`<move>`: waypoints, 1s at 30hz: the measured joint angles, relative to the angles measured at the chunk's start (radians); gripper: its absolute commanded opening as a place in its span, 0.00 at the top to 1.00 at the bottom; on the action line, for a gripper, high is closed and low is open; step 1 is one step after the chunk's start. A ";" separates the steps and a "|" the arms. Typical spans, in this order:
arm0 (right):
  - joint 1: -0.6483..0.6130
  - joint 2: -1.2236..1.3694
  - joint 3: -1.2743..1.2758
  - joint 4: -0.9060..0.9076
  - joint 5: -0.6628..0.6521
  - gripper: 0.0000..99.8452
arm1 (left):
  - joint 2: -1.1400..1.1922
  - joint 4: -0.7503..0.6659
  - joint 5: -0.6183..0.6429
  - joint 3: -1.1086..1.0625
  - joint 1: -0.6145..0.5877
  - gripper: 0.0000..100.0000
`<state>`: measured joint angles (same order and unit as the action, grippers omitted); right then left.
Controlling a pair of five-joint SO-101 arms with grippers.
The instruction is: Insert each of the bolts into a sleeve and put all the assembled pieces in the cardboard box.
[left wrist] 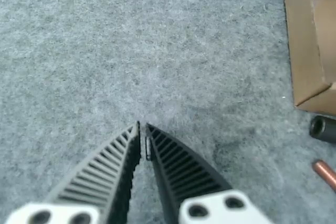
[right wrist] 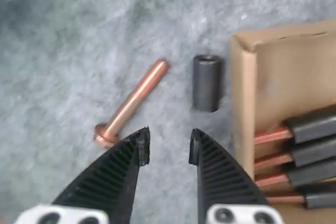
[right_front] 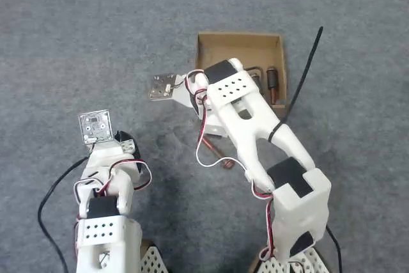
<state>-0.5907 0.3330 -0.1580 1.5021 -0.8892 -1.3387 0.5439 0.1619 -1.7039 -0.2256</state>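
Observation:
A loose copper bolt lies on the grey carpet just ahead of my right gripper, which is open with nothing between its fingers. A black sleeve lies beside the bolt, close to the wall of the cardboard box. Inside the box lie several assembled pieces, copper bolts in black sleeves. From above, the right arm stretches over the box, and a copper bolt shows beneath it. My left gripper is shut over bare carpet, with the sleeve and bolt off to one side.
The left arm stands at the near left of the carpet, well apart from the box. The right arm's black cable rises past the box's right side. A pale wall edge runs along the back.

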 measured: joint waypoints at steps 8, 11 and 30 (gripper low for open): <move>-0.055 -0.009 0.000 0.141 0.000 0.98 | 0.000 0.000 0.000 0.000 0.000 0.99; -0.071 -0.026 0.000 0.141 0.000 0.94 | 0.000 0.000 0.000 0.000 0.000 0.99; -0.114 -0.318 0.356 -0.127 -0.072 0.93 | 0.000 0.000 0.000 0.000 0.000 0.99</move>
<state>-0.7043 0.0153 0.1979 1.3748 -0.9613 -1.3387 0.5439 0.1619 -1.7039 -0.2256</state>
